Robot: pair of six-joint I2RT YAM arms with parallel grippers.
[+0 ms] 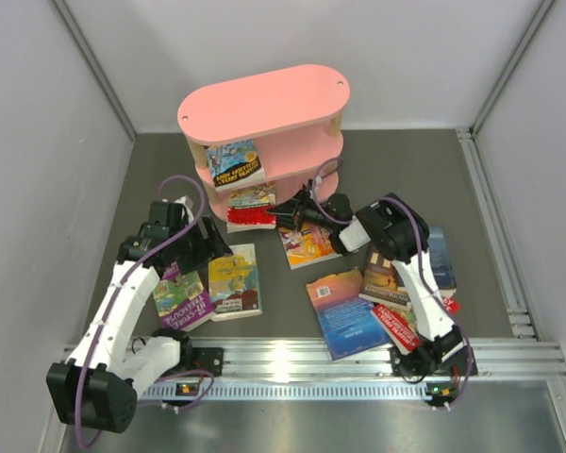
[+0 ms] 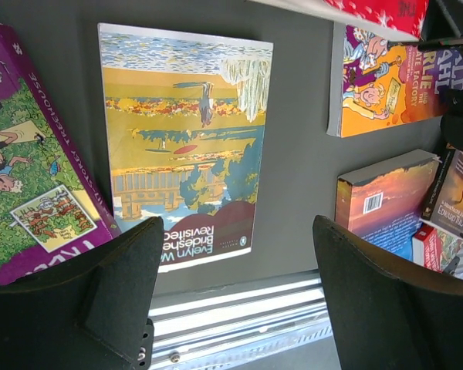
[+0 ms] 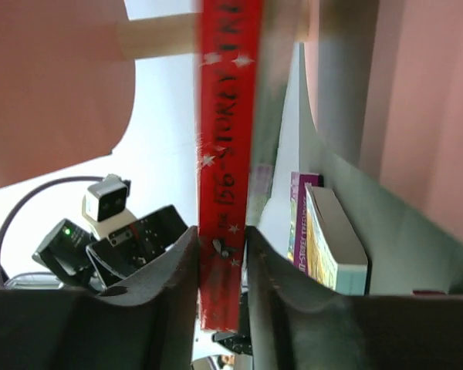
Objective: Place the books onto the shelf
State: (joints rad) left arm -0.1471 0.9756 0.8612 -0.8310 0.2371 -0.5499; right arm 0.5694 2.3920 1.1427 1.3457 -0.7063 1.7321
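Plainly the largest thing is the pink shelf (image 1: 264,104), which stands directly ahead of the right gripper (image 3: 220,258). In the wrist view its boards loom on both sides of the fingers. That gripper's jaws are pressed in on the red book (image 3: 228,154), pinching one end across its thickness. The book stands straight out from the jaws toward the opening between two boards. Just off the right-hand finger, a pale-edged book (image 3: 332,247) lies on the table.

The left gripper (image 2: 238,247) hangs with its jaws spread wide and nothing between them. Below and ahead of them the yellow book (image 2: 181,146) lies flat on the table. The purple book (image 2: 31,169) lies just beside it, off the left finger. An orange book (image 2: 386,85) and a small stack (image 2: 386,200) lie beyond the right finger.

These paperbacks look light and thin, bendy rather than stiff, and their glossy covers may slide in a pinch. A hold across the thickness near the spine, where the pages are bound, should flex least. A flat-lying book gives the jaws only its edges to take.
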